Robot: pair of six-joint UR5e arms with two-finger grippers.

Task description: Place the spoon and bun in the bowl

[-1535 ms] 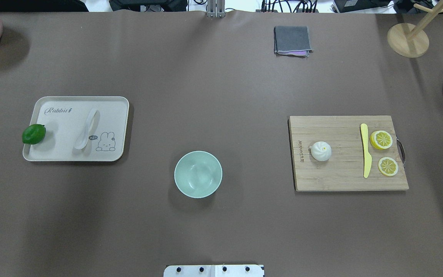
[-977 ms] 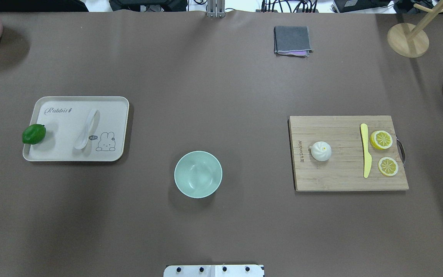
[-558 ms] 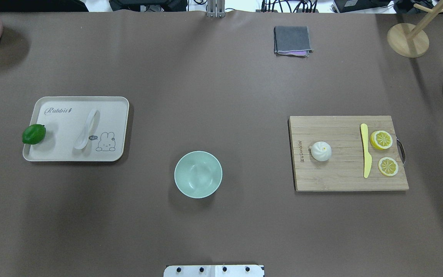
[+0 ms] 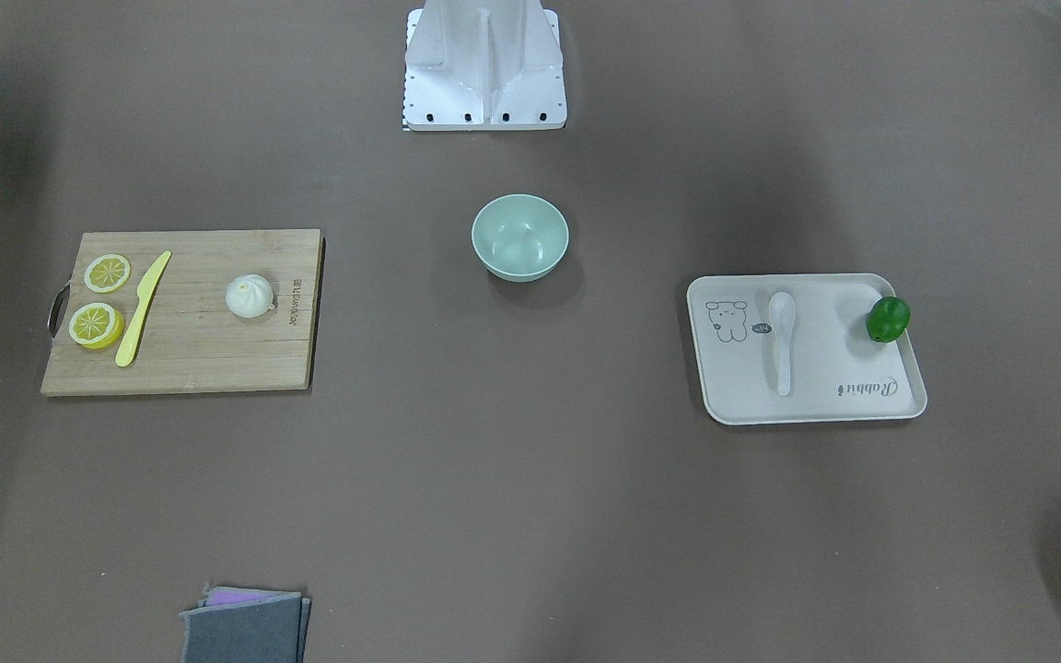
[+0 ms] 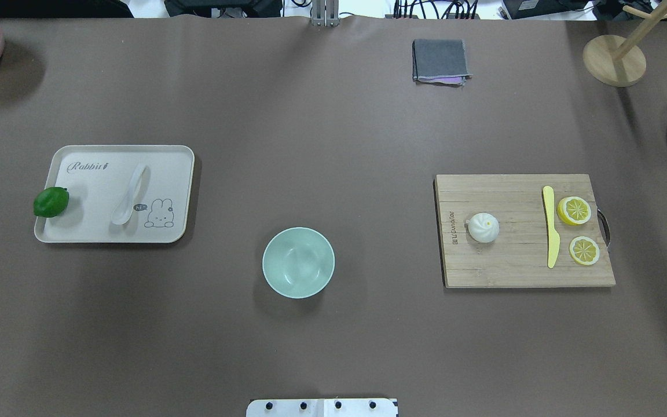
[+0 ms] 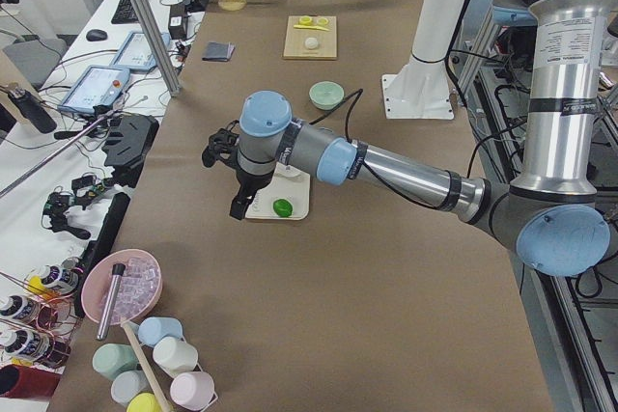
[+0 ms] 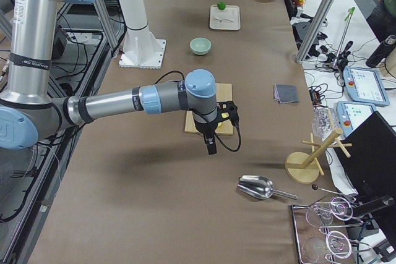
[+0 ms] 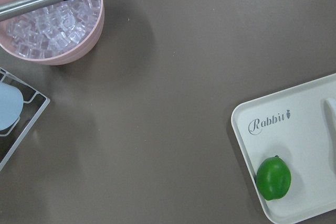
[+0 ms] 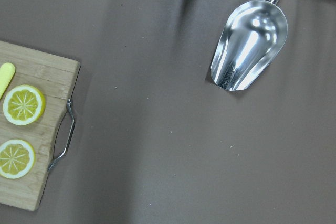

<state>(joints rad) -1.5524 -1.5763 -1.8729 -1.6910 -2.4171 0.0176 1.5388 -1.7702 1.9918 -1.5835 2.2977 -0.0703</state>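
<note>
The white spoon (image 5: 129, 194) lies on the cream tray (image 5: 79, 231) at the left, but at the right in the front view (image 4: 781, 336). The white bun (image 5: 483, 227) sits on the wooden cutting board (image 5: 513, 272) at the right. The mint-green bowl (image 5: 298, 262) stands empty between them, near the robot's base. My left gripper (image 6: 237, 206) shows only in the exterior left view, hanging above the tray's outer end; it is open. My right gripper (image 7: 210, 146) shows only in the exterior right view, above the table beyond the board's handle end; it is open.
A green lime (image 5: 51, 202) sits on the tray's left edge. A yellow knife (image 5: 550, 226) and lemon slices (image 5: 574, 210) lie on the board. A folded grey cloth (image 5: 439, 60), a wooden stand (image 5: 614, 58), a metal scoop (image 9: 249, 45) and a pink ice bowl (image 8: 52, 17) stand around the edges.
</note>
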